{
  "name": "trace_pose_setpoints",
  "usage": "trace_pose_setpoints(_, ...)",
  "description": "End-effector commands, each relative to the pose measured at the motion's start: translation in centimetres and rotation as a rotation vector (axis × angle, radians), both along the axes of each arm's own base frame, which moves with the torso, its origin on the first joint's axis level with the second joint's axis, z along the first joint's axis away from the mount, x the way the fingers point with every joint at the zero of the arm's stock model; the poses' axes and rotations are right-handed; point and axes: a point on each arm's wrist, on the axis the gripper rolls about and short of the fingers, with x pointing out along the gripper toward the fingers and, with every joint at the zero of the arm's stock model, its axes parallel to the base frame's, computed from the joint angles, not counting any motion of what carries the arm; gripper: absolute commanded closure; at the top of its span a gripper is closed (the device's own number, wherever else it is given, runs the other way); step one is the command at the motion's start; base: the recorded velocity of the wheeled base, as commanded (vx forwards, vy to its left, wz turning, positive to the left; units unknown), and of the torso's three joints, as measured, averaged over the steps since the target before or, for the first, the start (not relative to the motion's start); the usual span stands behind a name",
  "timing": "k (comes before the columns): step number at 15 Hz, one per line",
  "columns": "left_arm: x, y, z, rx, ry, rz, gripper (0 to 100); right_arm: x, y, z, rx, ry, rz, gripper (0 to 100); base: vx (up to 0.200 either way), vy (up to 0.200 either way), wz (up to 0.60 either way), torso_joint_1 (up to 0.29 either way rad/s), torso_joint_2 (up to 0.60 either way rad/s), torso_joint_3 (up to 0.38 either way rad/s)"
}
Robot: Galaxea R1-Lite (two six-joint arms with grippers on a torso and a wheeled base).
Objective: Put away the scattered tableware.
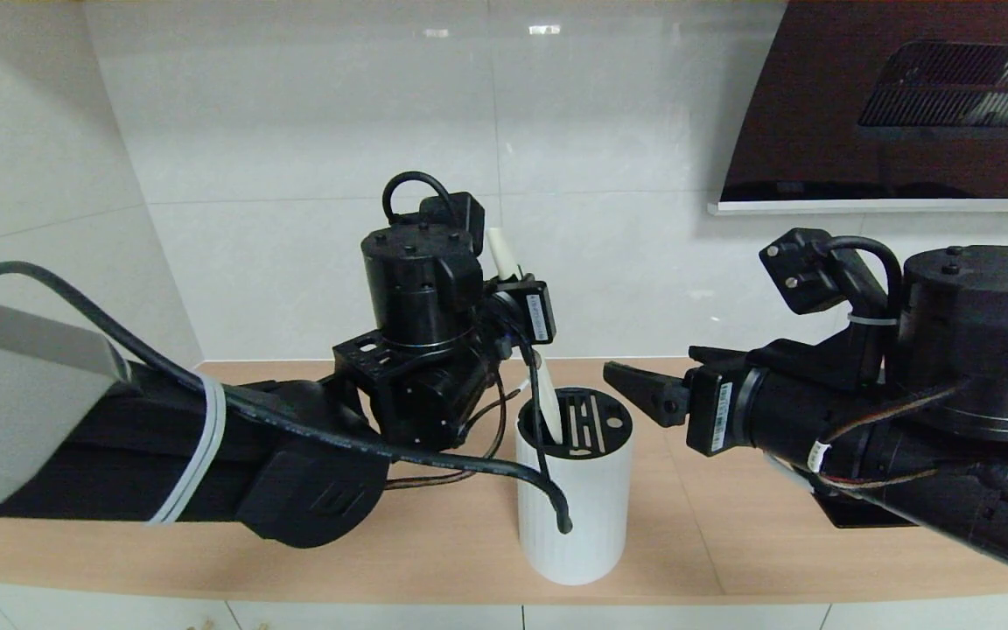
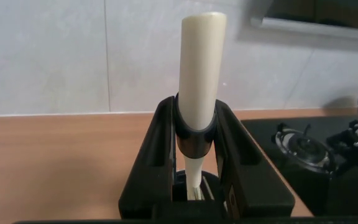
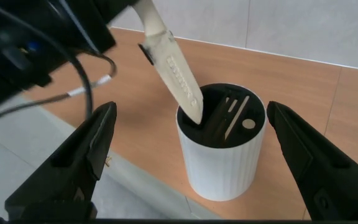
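At left above the table (image 1: 731, 542), the left hand (image 1: 528, 313) is clamped on the cream handle of a knife (image 1: 548, 394). The knife is held handle-up and tilted, its blade tip at the black slotted top of the white holder (image 1: 574, 507). Whether it has entered a slot cannot be told. Step in hand, as judged: inserting the knife. The next move calls for aligning the blade with a slot, lowering, then releasing. A cable (image 1: 548, 490) from the left arm hangs across the holder's front. At right, the right hand (image 1: 654, 378) is empty, its jaws wide apart, just beside the holder's rim, where it could crowd the insertion. Farther right lies a hob (image 2: 303, 146).
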Motion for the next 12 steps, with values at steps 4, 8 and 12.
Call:
trace_pose_setpoints(4,0.6,-0.7,-1.9,0.037,0.031,0.023,100,0.0,0.0,-0.1,-0.003,0.003,0.002,0,0.0,0.0,0.0,0.0,0.0,0.0)
trace_pose_setpoints(8,0.7,-1.6,-3.4,0.062,0.059,0.015,100,-0.1,0.0,-0.1,-0.003,0.003,0.002,0,0.0,0.0,0.0,0.0,0.0,0.0)
trace_pose_setpoints(12,0.8,-2.5,-5.1,0.088,0.087,0.02,100,-0.1,-0.1,0.0,0.0,0.001,0.0,0,0.0,0.0,0.0,0.0,0.0,0.0)
